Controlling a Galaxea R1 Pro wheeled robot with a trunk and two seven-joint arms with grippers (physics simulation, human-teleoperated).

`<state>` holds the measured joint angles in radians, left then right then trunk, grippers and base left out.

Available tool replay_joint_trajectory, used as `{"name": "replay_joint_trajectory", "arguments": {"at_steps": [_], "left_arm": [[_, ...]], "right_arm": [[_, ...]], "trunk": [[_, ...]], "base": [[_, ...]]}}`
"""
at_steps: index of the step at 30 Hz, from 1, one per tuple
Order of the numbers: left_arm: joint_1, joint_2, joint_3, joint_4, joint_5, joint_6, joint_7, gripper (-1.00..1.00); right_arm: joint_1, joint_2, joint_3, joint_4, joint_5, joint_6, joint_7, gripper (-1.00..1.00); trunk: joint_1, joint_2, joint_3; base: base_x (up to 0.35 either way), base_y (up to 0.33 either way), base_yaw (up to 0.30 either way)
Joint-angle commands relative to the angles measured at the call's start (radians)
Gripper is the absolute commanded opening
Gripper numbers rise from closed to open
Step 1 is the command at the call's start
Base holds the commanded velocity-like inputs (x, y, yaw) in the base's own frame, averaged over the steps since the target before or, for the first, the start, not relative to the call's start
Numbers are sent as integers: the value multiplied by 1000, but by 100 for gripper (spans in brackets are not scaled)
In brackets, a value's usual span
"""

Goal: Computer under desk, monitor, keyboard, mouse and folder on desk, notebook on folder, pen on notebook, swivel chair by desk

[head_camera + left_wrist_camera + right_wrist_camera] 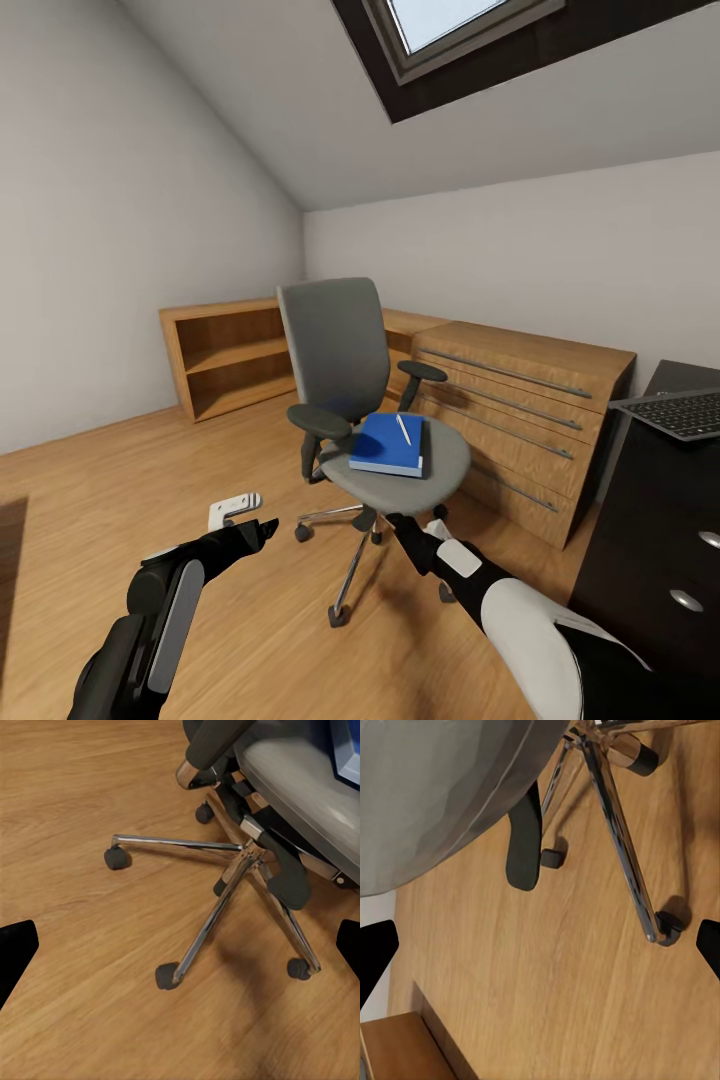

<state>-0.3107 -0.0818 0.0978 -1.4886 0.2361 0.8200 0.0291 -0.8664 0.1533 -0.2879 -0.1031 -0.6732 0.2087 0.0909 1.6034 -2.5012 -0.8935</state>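
Under a sloped ceiling, the swivel chair (375,420) is standing on light wood floor (90,500), carrying the folder (388,443), both claws spread apart.

Swivel chair (370,400): grey upholstery, black armrests, chrome star base, black castors. Folder (388,444) on seat: bright blue, white pen (403,429) on top. Floor (120,500): light wood grain planks. Drawer unit (520,420) and shelf (225,355): light wood, grey handle bars. Desk (650,540): glossy black. Keyboard (680,412): black keys, dark grey frame. Walls (120,200) pale grey, skylight (450,40) frame dark. Arms black with white and grey panels.
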Motion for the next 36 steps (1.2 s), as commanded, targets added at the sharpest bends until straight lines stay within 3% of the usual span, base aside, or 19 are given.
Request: {"name": "replay_joint_trajectory", "arguments": {"at_steps": [1,25,36], "left_arm": [[-1,-1,2,-1,8,5,3,100],[-1,-1,2,-1,8,4,3,100],[-1,-1,2,-1,8,5,3,100]], "right_arm": [[0,0,-8,-1,3,4,1,100],[0,0,-8,-1,4,1,3,100],[0,-1,-8,-3,4,1,3,100]], "trunk": [[0,0,-1],[0,0,-1],[0,0,-1]], "base": [[6,0,0],[113,0,0],[-48,0,0]]}}
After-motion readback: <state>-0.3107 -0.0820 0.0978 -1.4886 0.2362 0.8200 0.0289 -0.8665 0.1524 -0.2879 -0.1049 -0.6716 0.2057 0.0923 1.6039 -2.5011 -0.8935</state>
